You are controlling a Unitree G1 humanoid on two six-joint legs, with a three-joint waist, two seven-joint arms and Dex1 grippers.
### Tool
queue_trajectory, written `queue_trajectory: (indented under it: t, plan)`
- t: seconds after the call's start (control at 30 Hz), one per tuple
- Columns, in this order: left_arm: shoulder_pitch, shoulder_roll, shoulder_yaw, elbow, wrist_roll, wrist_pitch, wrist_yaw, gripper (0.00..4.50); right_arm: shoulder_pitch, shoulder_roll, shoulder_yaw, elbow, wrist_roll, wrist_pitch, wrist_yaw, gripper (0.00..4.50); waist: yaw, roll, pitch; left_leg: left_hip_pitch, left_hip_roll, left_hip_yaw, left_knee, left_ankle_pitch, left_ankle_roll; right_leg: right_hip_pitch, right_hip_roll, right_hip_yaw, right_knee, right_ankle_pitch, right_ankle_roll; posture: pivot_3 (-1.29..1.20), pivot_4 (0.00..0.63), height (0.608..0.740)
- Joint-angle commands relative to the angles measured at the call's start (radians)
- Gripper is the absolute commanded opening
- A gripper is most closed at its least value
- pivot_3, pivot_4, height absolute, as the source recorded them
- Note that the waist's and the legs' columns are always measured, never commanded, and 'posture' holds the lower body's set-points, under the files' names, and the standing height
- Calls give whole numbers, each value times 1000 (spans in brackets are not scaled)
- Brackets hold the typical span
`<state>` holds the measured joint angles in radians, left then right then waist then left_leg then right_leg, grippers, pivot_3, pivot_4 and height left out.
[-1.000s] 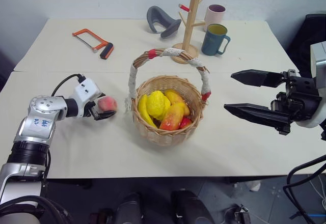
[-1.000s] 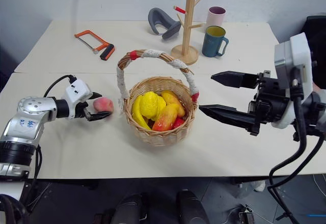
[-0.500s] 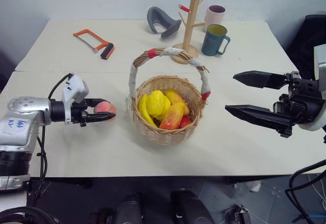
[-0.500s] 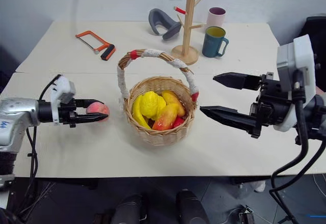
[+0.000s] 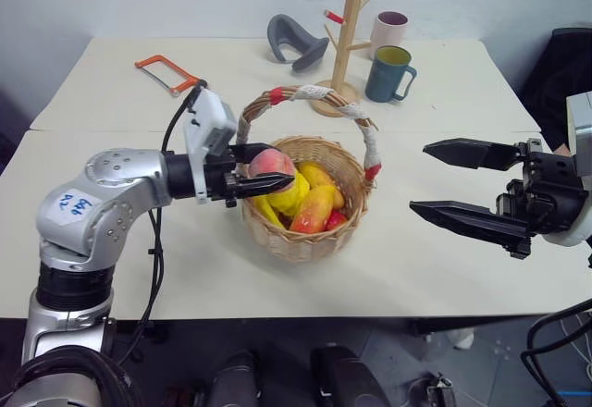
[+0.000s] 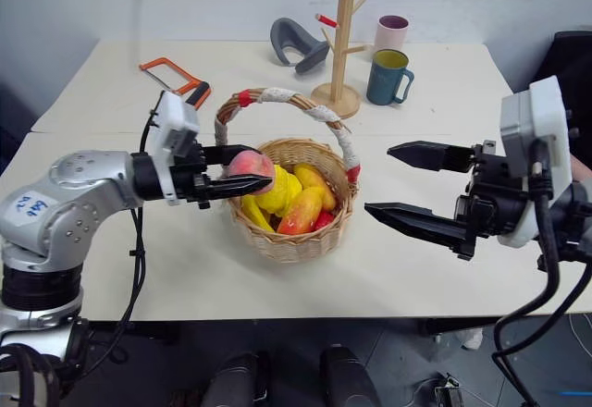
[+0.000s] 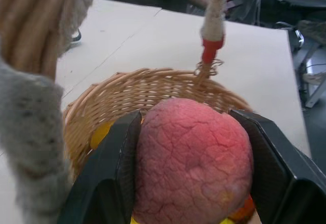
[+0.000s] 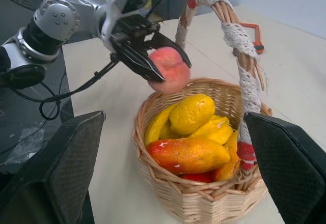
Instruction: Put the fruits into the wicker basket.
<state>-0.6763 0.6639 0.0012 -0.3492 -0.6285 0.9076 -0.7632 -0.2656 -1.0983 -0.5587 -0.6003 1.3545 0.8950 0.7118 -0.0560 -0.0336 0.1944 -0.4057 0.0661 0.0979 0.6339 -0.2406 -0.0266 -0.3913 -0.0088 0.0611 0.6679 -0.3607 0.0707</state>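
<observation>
1. The peach [image 5: 271, 161] is gripped by the left end effector [image 5: 268, 178] over the near-left rim of the wicker basket [image 5: 305, 240]; release is left.
2. The lemon [image 5: 286, 188] is already lodged inside, among other fruit.
3. The right end effector [image 5: 442, 180] is held wide open, empty, beside the basket.

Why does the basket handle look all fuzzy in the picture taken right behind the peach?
Left wrist view: the handle sits too near the lens, so it blurs; the peach stays sharp. Right wrist view: the handle looks crisp.
</observation>
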Motion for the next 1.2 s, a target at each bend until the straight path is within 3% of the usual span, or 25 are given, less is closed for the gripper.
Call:
queue_trajectory:
  t: [0.03,0.13,0.43,0.7,0.97,1.1,1.2]
  plan:
    - [-13,5,-20,-35,6,-29,-24,3674,9,-8,-47,-18,-8,-24,9,4500,1,0,0,0,0,0,-1,0,-1,0,0,0,0,0,0,0,150,740]
    - [-19,11,-47,-15,37,-60,-34,4470,25,-3,-54,-26,-12,-28,7,4500,3,0,0,0,0,-1,-1,1,-1,0,1,0,0,0,-1,0,150,740]
    - [61,130,92,15,-63,-176,-290,4470,121,27,-71,-74,-57,-50,-10,4500,1,0,0,0,0,-1,-2,2,-1,0,0,0,0,0,-1,0,150,740]
    - [91,289,260,121,-216,-125,-496,4470,87,93,135,-53,-324,-139,-133,4500,0,0,0,0,-1,-1,-2,2,0,-1,-1,-1,0,0,-1,0,150,740]
    - [34,273,229,154,-217,-137,-484,4470,-72,338,392,79,-492,-189,-240,4500,0,0,0,0,-1,-1,-2,2,0,-1,-1,-1,0,-1,-2,0,150,740]
    - [52,285,197,152,-150,-179,-474,4470,-138,453,478,179,-614,-204,-311,4500,-1,0,0,0,-1,0,-3,2,0,-3,-1,0,2,-1,-2,0,150,740]
    - [53,293,205,168,-141,-189,-473,4500,-139,500,485,200,-643,-196,-328,3889,0,0,0,-1,-1,0,-3,2,0,-4,-1,0,2,-1,-3,0,150,740]
